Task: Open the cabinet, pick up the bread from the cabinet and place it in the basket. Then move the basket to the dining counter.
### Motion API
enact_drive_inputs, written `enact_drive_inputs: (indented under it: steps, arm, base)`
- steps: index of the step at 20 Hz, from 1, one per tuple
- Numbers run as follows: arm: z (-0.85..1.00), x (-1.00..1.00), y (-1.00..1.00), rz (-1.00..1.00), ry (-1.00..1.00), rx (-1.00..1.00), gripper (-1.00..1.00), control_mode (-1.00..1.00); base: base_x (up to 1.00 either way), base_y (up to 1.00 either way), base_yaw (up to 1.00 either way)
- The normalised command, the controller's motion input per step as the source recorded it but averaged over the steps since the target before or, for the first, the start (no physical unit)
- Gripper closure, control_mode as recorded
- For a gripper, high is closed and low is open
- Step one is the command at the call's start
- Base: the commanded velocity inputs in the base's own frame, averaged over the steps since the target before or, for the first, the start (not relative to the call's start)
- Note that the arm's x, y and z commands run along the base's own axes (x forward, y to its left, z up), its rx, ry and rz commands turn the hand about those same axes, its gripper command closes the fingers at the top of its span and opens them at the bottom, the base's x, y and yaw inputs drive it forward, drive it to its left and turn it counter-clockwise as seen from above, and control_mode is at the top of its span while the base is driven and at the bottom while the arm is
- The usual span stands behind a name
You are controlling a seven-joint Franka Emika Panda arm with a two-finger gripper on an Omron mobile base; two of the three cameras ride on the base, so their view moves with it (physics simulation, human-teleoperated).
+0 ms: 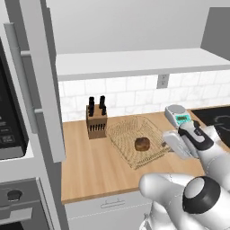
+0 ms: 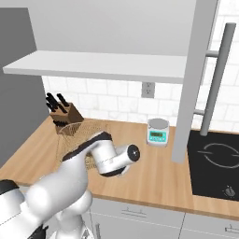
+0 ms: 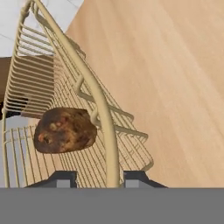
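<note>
Light wooden worktop [image 1: 96, 168] under a white tiled backsplash, with a white shelf [image 1: 134, 63] of the light grey wall cabinet [image 1: 42, 81] above and its flat doors swung open, each with a long vertical silver bar handle [image 2: 215, 77]. Wooden knife block with black handles [image 1: 96, 117] far left on the worktop, against the tiles. Small silver kitchen scale with a teal display [image 2: 158, 132] far right, close to the black glass hob [image 2: 217, 165].

Shallow square basket of thin golden-tan wire mesh [image 1: 130, 139] resting on the worktop between knife block and scale. Small round dark-brown bun [image 1: 142, 144] lying inside the basket, on its mesh floor, toward the near right part.

White arm's two-finger gripper [image 3: 97, 177] lowered at the basket's right rim. Seen along the hand: two dark finger tips [image 3: 62, 178] apart, straddling the curved rim wire, one tip inside the basket and one outside. Jaws parted with the rim wire running between them; contact with the wire not clear enough to call. Bun just beyond the inner tip, inside the basket, off to the side of the gap and not between the jaws.
</note>
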Motion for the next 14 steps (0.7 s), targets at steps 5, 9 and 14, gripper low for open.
enact_drive_inputs:
  steps: [5,9,14]
  arm:
    - [0.09,-0.25,0.0,0.0,-0.17,0.0,1.0,-1.0]
    - [0.07,-0.18,0.0,-0.08,0.0,0.04,1.0,-1.0]
    - [0.19,-0.05,0.0,-0.13,0.26,0.1,1.0,-1.0]
  base:
    - [0.0,0.0,0.0]
    - [0.0,0.0,0.0]
    - [0.0,0.0,0.0]
